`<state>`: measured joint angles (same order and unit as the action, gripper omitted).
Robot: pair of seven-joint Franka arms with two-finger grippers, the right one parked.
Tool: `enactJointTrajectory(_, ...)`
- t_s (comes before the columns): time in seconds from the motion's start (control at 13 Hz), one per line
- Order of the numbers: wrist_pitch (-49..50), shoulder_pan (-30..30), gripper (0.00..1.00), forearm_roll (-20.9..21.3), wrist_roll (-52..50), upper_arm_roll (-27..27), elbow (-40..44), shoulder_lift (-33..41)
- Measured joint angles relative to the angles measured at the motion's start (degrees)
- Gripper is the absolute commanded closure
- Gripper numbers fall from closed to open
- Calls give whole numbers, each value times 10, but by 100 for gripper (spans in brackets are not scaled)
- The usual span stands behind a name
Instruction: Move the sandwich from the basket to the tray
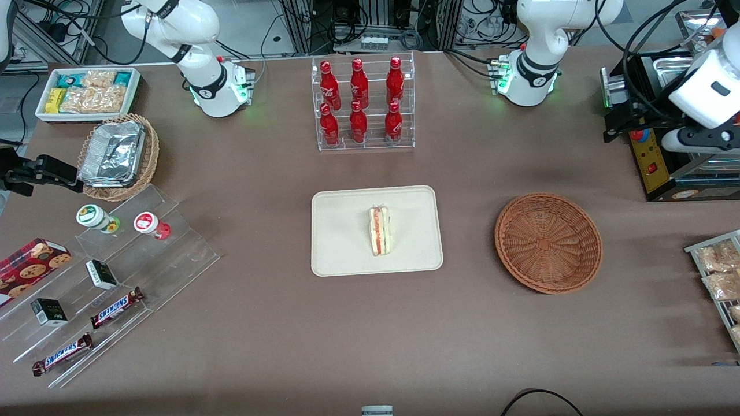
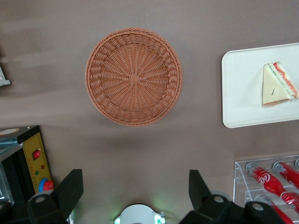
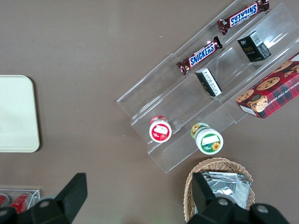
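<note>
Your gripper [image 2: 135, 191] hangs released, fingers wide apart, above bare table beside the basket [image 2: 133, 76]; the sandwich [image 1: 380, 231] lies mid-tray [image 1: 341, 254], clear of every rim.

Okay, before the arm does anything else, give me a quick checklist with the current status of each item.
1. Sandwich on the tray: ok, lying inside the rim.
2. Basket emptied: ok, nothing inside.
3. Gripper released: ok, fingers open, holding nothing.
4. Gripper clear of the task things: ok, raised above the table, beside the basket, apart from it.
5. Sandwich intact: cannot tell fully; layers look together.
</note>
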<state>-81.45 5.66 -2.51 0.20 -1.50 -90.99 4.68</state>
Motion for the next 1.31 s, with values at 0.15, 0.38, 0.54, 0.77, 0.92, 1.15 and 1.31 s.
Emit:
enactJointTrajectory(0.15,0,-1,0,1,12,-6,7,1)
enactJointTrajectory(0.38,2,-1,0,4,16,-6,38,-13)
enactJointTrajectory(0.54,2,-1,0,4,26,-6,49,-19)
enactJointTrajectory(0.77,2,-1,0,33,28,-4,50,-24)
enactJointTrajectory(0.92,2,-1,0,39,28,-3,51,-33)
enactJointTrajectory(1.15,2,-1,0,39,28,2,52,-46)
enactJointTrajectory(1.31,2,0,0,40,28,4,53,-49)
